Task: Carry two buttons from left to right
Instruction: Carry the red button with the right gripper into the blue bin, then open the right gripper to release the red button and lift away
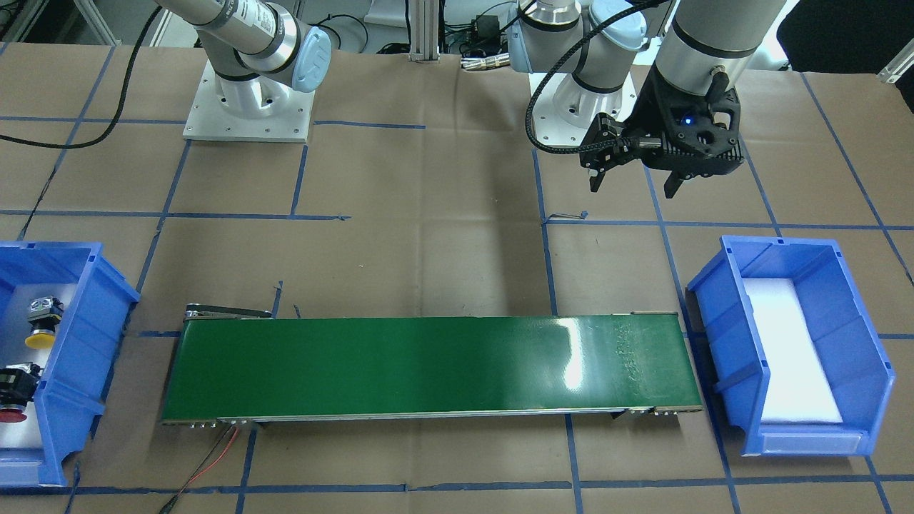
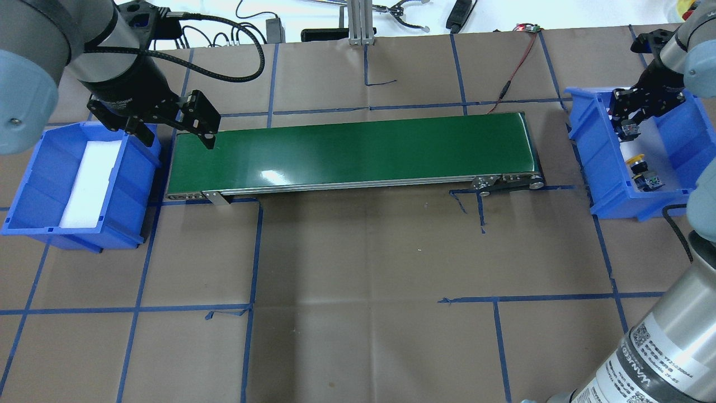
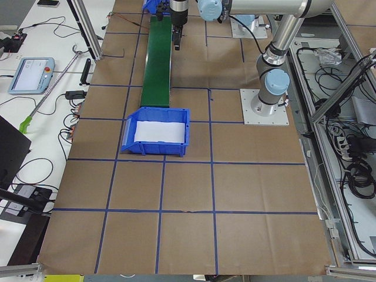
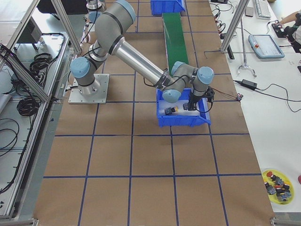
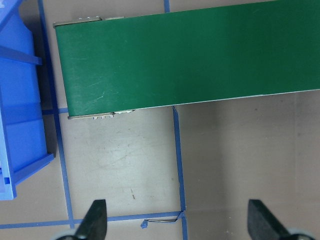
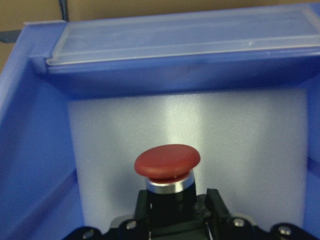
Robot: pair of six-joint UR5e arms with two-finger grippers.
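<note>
The red button (image 6: 167,162) lies on its side between my right gripper's (image 6: 177,210) fingers, over the white foam floor of the blue bin (image 2: 598,151) on my right side. In the overhead view this gripper (image 2: 629,120) reaches into the bin's far end. The red button also shows at the edge of the front-facing view (image 1: 13,400). The yellow button (image 2: 637,163) lies loose on the bin floor nearer me, and shows in the front-facing view too (image 1: 41,335). My left gripper (image 2: 178,137) is open and empty, hovering over the table beside the left end of the green conveyor belt (image 2: 347,151).
A second blue bin (image 2: 134,168) with only white foam inside stands past the belt's left end. The conveyor (image 1: 428,371) runs between the two bins. A red and black wire (image 2: 512,73) leads off the belt's far right end.
</note>
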